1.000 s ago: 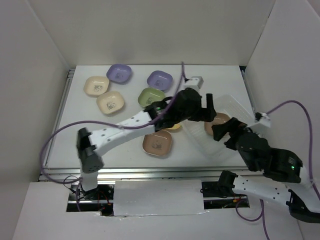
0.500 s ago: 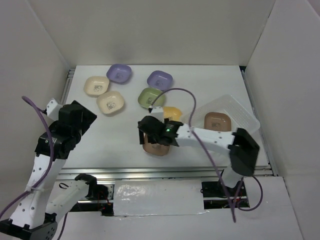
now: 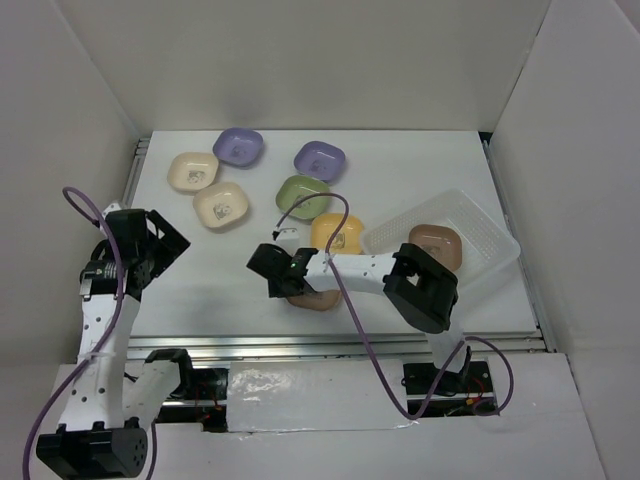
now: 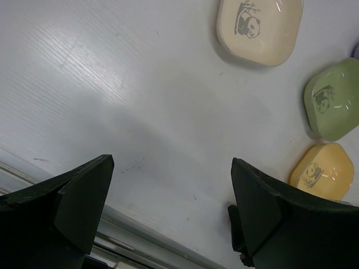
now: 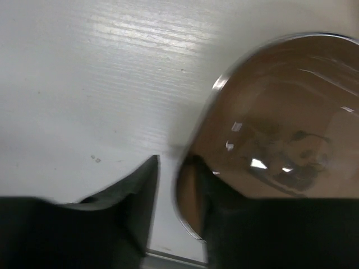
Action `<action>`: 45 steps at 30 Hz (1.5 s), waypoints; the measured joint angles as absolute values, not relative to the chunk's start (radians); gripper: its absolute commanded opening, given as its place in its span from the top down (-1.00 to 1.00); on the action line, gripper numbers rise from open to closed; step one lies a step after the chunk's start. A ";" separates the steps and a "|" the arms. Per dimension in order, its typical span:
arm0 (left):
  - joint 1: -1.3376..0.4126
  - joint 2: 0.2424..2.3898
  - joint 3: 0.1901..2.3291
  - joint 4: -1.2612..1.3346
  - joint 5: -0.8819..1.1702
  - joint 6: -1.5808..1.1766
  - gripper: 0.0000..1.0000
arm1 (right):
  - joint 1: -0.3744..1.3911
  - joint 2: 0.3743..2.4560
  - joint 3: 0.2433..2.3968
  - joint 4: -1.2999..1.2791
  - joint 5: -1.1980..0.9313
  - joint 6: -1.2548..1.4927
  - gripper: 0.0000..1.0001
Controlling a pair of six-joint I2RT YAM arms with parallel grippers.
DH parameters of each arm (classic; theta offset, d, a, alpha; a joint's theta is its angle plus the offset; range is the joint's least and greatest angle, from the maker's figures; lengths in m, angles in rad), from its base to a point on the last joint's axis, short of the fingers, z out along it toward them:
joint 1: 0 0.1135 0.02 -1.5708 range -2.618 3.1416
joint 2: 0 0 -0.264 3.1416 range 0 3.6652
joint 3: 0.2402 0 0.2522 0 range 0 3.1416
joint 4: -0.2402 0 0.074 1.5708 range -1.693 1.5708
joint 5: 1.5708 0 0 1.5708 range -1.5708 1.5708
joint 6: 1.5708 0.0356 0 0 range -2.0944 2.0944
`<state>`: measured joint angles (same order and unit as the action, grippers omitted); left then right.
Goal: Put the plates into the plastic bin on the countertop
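Observation:
A brown plate lies near the front of the countertop. My right gripper straddles its left rim with narrowed jaws, one finger inside and one outside. A thin strip of table shows between the outer finger and the rim. A second brown plate sits in the plastic bin. Two purple plates, two cream plates, a green plate and a yellow plate lie loose. My left gripper hangs open and empty at the left.
White walls enclose the table on three sides. A metal rail runs along the front edge, close below the right gripper. The right arm lies across the table from the bin's near corner to the brown plate.
The left arm pulled back from the bin to the left side. The right arm reached across to the front brown plate, and its jaws narrowed from wide open round the rim.

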<state>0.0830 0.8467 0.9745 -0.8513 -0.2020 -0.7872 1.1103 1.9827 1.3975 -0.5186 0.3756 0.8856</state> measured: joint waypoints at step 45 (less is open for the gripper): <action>-0.713 2.073 1.655 -0.560 -0.133 -0.719 -0.99 | 0.262 1.279 1.113 -0.767 0.231 0.184 1.00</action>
